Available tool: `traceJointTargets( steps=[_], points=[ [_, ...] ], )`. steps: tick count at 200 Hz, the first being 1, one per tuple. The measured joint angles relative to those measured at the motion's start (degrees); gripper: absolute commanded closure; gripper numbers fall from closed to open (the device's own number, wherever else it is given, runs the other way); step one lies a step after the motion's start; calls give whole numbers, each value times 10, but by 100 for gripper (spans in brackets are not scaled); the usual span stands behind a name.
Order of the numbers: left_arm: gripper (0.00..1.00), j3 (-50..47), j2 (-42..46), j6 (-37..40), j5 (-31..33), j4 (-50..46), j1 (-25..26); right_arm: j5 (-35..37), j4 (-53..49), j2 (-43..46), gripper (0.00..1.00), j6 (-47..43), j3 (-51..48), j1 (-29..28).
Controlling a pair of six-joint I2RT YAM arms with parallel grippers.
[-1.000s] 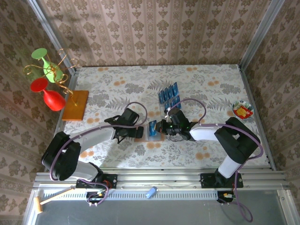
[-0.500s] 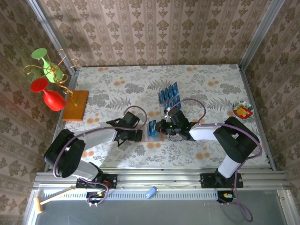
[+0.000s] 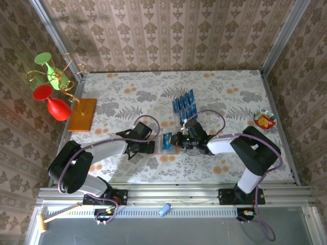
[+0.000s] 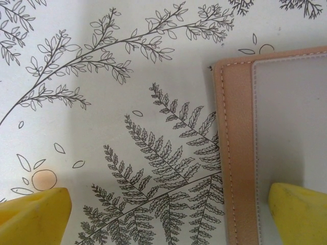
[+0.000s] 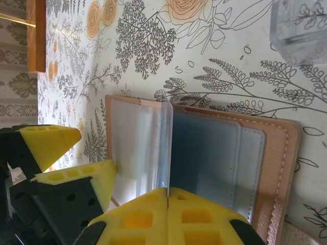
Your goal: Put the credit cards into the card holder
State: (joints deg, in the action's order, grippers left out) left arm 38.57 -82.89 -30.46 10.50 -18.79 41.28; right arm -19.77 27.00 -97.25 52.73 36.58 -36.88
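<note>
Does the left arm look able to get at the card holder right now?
Probably yes. The left tool is open and straddles the edge of the card holder, one fingertip over its clear pocket, nothing in between.

Beige damask wallpaper (image 3: pixel 168 30), fern-and-rose printed tabletop (image 3: pixel 225 87), metal rail (image 3: pixel 173 193) along near edge

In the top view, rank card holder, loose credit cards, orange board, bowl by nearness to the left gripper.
1. card holder, just right of the left gripper.
2. credit cards, farther back, to the right.
3. orange board, far left, by the wall.
4. bowl, far right edge.
</note>
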Motion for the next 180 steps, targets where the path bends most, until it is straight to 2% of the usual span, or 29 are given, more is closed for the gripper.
traceJointTargets(
  steps=[110, 180],
  points=[
    [0, -3, 0, -4, 0, 5, 0, -14, 7, 17, 100, 1, 5, -14],
    [0, -7, 0, -7, 0, 11, 0, 20, 61, -14, 100, 24, 6, -43]
  ],
)
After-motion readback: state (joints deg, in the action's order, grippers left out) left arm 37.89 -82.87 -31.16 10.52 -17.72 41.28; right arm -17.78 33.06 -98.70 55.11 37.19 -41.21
